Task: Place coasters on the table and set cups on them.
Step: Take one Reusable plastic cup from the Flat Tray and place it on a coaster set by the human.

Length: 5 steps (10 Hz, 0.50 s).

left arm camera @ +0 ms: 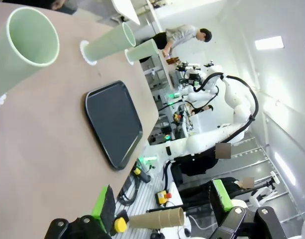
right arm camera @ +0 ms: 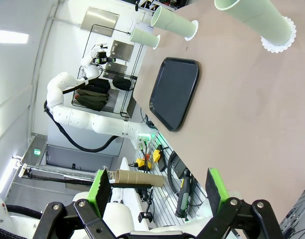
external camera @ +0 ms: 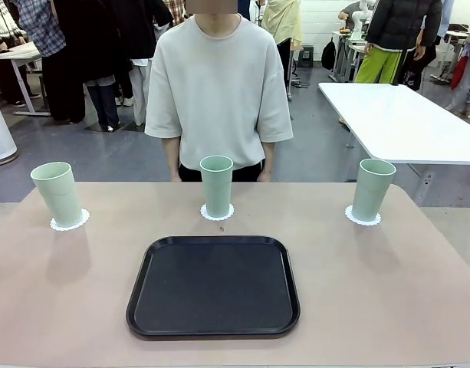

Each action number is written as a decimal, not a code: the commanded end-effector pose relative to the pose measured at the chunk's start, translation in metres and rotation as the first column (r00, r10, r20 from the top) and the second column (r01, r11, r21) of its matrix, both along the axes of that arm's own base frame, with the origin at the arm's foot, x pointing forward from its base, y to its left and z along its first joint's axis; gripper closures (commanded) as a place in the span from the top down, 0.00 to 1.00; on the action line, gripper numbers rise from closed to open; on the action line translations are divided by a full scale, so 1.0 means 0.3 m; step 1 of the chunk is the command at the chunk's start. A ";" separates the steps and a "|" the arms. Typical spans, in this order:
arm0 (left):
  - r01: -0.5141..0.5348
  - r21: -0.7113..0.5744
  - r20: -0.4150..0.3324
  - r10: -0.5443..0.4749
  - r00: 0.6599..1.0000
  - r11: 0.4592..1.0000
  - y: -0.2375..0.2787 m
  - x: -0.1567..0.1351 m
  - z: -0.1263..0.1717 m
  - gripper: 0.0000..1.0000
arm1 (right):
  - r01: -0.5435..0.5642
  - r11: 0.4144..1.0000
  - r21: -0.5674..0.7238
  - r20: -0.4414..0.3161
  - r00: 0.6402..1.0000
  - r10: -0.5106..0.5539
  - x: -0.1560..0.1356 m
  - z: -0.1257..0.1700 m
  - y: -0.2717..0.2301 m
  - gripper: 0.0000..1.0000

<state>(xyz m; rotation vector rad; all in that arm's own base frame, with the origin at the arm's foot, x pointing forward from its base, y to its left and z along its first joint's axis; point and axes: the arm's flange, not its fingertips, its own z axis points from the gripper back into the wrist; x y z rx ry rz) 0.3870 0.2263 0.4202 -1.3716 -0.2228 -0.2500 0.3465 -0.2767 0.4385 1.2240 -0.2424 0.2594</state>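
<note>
While three pale green cups stand along the far edge of the table [external camera: 58, 307], each one sits upright on its own white scalloped coaster: the left cup [external camera: 57, 192] on the left coaster [external camera: 69, 222] near the far left corner, the middle cup [external camera: 216, 184] on the middle coaster [external camera: 217, 213] at the centre of the far edge, and the right cup [external camera: 373, 188] on the right coaster [external camera: 362, 218] near the far right corner. A black tray [external camera: 213, 285] lies bare between the middle cup and the near edge, apart from all three cups. A person in a pale short-sleeved shirt [external camera: 218, 84] stands just behind the far edge, arms hanging down. In the left wrist view the left gripper [left arm camera: 162, 206] is released, its green-padded fingers spread wide and grasping nothing; it hangs off the table's edge, with the nearest cup [left arm camera: 24, 47] well apart from it and the tray [left arm camera: 114, 122] between the two. In the right wrist view the right gripper [right arm camera: 159, 191] is likewise released and holds nothing, off the table's side, well apart from the closest cup [right arm camera: 254, 22] on its coaster [right arm camera: 279, 44]. A small dark speck [external camera: 222, 227] lies on the table just beside the middle coaster. No brand, label or readable writing can be made out on the cups, coasters or tray.
</note>
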 end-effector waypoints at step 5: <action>-0.005 0.000 -0.009 0.005 1.000 1.000 0.003 0.000 0.002 1.00 | 0.011 1.000 0.007 -0.004 1.000 -0.011 -0.004 0.003 0.010 1.00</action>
